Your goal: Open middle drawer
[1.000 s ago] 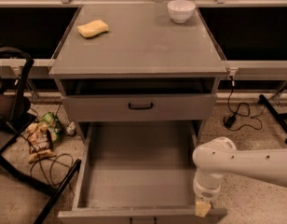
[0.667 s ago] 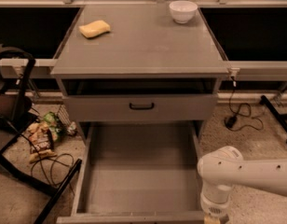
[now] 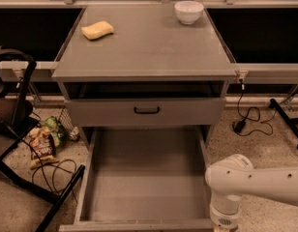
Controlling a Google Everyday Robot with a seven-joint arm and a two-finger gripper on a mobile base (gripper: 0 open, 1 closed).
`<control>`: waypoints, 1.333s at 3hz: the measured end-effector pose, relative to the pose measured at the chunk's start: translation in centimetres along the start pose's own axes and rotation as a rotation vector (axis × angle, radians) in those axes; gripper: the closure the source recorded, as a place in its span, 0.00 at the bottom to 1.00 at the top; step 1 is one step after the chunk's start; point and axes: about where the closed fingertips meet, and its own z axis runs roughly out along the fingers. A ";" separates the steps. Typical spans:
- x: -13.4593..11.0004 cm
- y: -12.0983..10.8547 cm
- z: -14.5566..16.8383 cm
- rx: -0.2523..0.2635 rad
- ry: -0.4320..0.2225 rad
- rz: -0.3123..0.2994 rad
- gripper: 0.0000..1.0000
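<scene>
Camera view shows the middle drawer (image 3: 144,187) pulled well out at six o'clock, the gripper (image 3: 222,224) at five o'clock beside its right front corner, its grasp impossible to tell, so a careless sideways swing could knock the drawer partly shut.

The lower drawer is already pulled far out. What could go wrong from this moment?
1. The gripper sits at the bottom edge of the view, beside the right front corner of the middle drawer. The arm might bump that corner.
2. The black stand leg lies close to the drawer's left front corner and could block it.
3. A jolt might shift the white bowl on the cabinet top.
</scene>
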 end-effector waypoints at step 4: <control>5.4 2.9 -18.9 0.290 -0.110 -0.064 0.00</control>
